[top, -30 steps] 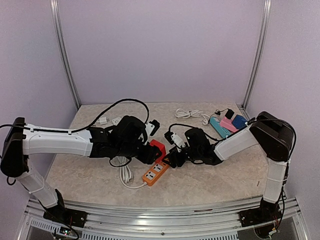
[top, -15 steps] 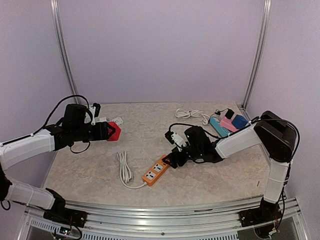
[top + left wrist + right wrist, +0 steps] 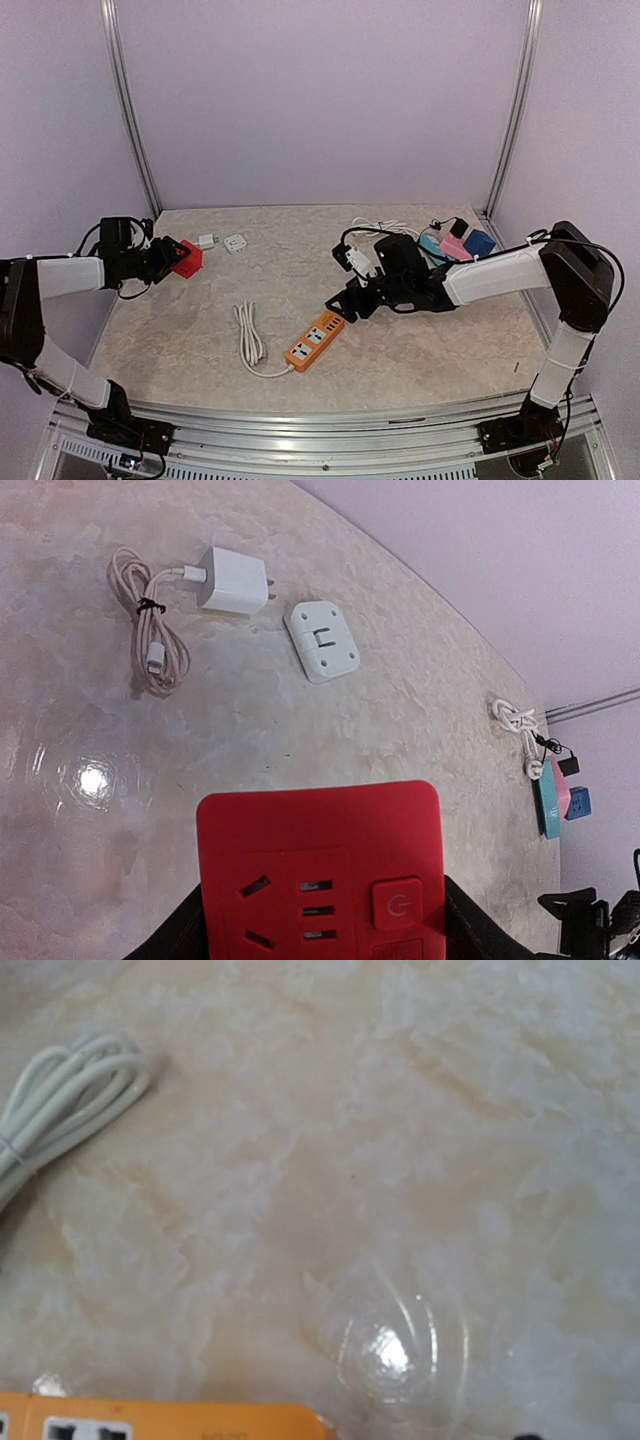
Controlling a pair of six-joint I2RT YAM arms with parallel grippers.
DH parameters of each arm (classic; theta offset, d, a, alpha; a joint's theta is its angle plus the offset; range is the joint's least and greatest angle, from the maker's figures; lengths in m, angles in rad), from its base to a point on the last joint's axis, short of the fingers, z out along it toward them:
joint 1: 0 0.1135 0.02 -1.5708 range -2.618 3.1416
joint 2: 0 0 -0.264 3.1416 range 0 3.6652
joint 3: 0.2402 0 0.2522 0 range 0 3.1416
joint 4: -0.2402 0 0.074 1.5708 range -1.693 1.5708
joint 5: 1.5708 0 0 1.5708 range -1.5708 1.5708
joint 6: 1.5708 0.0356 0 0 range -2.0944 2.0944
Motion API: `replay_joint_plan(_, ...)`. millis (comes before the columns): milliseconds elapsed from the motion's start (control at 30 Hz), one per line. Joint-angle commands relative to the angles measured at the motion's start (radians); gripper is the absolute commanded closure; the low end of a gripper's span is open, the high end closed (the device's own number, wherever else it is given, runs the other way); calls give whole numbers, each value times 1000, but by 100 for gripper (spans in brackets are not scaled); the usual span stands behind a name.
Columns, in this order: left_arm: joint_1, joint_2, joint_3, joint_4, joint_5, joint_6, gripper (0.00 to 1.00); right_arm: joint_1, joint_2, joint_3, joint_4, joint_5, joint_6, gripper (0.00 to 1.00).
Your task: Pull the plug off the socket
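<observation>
**Inspector:** Red plug block [image 3: 320, 870], power button on its face. Location?

**Assistant:** Held in the left gripper [image 3: 174, 258] at the left edge of the table [image 3: 420, 365]. The left wrist view shows dark fingers [image 3: 462, 935] against both sides of the block, so the jaws are pinching it.

**Inspector:** Relation to the orange socket strip [image 3: 313, 342]?

**Assistant:** Well apart. The strip lies flat and angled near the front middle of the table.

**Inspector:** Right gripper [image 3: 346, 300]?

**Assistant:** At the far end of the strip, touching it or just clear of it; I cannot tell which. Its wrist view shows the marbled surface, the strip's orange edge along the bottom and a bundled white cord [image 3: 60, 1095] at upper left. The fingers do not show there, but the jaws are spread.

**Inspector:** Other items?

**Assistant:** That cord lies just left of the strip and runs to its near end. A white charger [image 3: 232, 580], its coiled pale cable [image 3: 150, 645] and a white adapter [image 3: 321, 640] lie beyond the red block. Teal, pink and blue blocks [image 3: 455, 245] sit at the back right.
</observation>
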Motion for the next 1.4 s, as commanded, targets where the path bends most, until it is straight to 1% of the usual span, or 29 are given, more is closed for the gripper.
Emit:
replay_joint_plan(0,26,87,-8,117,81,-57,77,6,-41,-20,-40,13,-10,19)
replay_joint_plan(200,43,197,-1,135,71,-61,75,8,-37,-46,-27,1,-8,19)
replay_joint_plan(367,65,255,-9,156,93,-78,72,7,-36,-59,-14,-9,0,19)
replay_joint_plan(433,67,265,-13,152,85,-81,70,8,-40,-64,-11,-12,2,19)
replay_joint_plan(500,68,267,-18,146,75,-83,65,7,-45,-71,-8,-18,5,19)
replay_joint_plan(667,75,257,-26,96,22,-93,44,8,-66,-98,2,-38,30,19)
replay_joint_plan(767,81,233,-37,76,-8,-100,35,18,-97,-123,5,-40,45,20)
replay_joint_plan(833,81,214,-40,56,-30,-100,31,28,-118,-139,2,-42,54,20)
replay_joint_plan(933,81,191,-39,22,-58,-96,26,55,-147,-159,-2,-34,70,20)
replay_joint_plan(1167,83,152,-46,-26,-103,-101,18,134,-190,-169,-35,12,94,20)
replay_joint_plan(1233,83,123,-51,-40,-123,-102,14,168,-197,-164,-53,33,99,20)
replay_joint_plan(1267,83,111,-51,-52,-134,-100,8,181,-195,-158,-63,47,103,20)
replay_joint_plan(1300,81,94,-50,-57,-143,-98,6,195,-194,-153,-73,56,103,20)
replay_joint_plan(1367,81,58,-46,-98,-157,-88,4,224,-189,-140,-86,87,114,20)
